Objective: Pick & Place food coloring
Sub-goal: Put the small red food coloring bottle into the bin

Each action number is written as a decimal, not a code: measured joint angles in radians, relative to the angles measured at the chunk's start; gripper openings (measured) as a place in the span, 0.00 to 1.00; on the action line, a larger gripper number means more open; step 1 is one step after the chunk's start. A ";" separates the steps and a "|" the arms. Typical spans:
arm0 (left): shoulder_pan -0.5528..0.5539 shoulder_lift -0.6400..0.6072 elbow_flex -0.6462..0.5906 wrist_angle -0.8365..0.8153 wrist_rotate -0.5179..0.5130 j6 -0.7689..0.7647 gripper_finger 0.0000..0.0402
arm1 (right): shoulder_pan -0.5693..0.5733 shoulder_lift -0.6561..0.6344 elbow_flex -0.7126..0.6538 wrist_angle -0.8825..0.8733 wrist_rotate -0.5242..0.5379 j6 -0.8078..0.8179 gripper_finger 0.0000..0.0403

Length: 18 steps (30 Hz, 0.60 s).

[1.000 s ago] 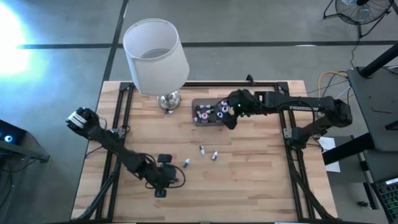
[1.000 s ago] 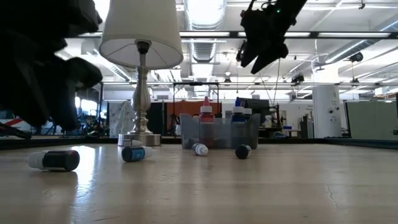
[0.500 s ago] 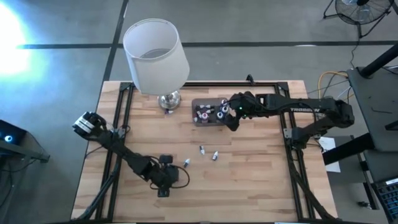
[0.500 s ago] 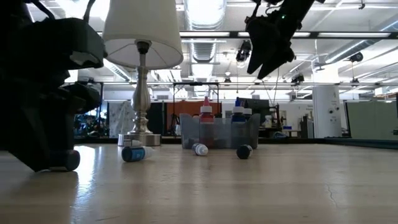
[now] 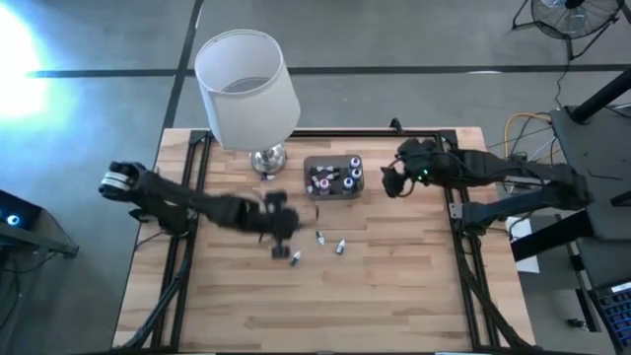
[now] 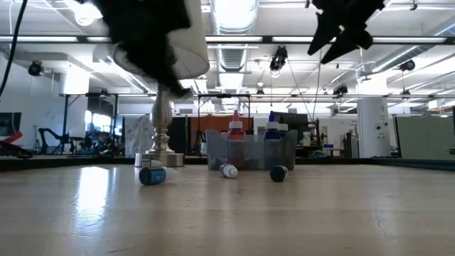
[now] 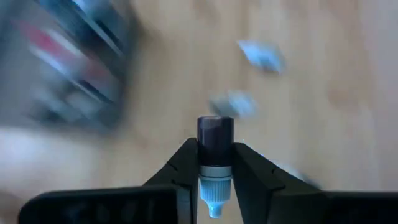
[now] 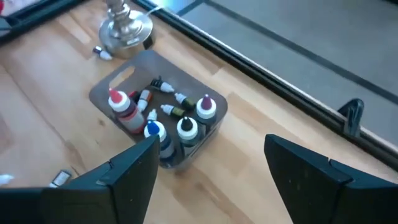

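My left gripper (image 5: pixel 283 235) hangs blurred over the table's middle, left of the loose bottles. It is shut on a dark food coloring bottle (image 7: pixel 215 134) with a pale cap (image 7: pixel 212 200). Three more bottles (image 5: pixel 295 257) (image 5: pixel 320 237) (image 5: pixel 341 246) lie on their sides on the wood. The translucent grey box (image 5: pixel 333 177) near the far edge holds several bottles (image 8: pixel 155 127), some upright and some lying. My right gripper (image 5: pixel 391 179) stands open in the air just right of the box, nothing between its fingers (image 8: pixel 124 180). My left gripper pinches the dark bottle between its two fingers (image 7: pixel 184 163), at the end of the body next to the cap (image 7: pixel 216 163). The bottle lies along the fingers, dark base pointing out past the tips and cap toward the wrist. The fingers slant downward. The bottle is clear of the table.
A lamp with a white shade (image 5: pixel 246 89) and chrome base (image 5: pixel 268 156) stands at the far left beside the box, with one small bottle (image 5: pixel 266 178) lying at its foot. Black frame rails (image 5: pixel 458 212) run along the table's sides. Bare wood lies toward the near edge.
My left gripper has shut on the dark bottle that lay near the table's near-left part. It has lifted the bottle clear and swung up and toward the far right, nearer the box. My right gripper, still open, has drawn back from over the box toward the right edge.
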 joint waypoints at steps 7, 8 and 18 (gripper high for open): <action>0.318 0.018 0.200 0.044 0.067 0.251 0.12 | 0.072 -0.036 -0.122 0.007 0.030 0.160 0.70; 0.360 0.036 0.223 0.055 0.098 0.251 0.12 | 0.084 -0.031 -0.137 0.014 0.030 0.180 0.70; 0.449 0.219 0.348 0.070 -0.020 0.209 0.20 | 0.170 0.020 -0.198 0.088 0.052 0.296 0.70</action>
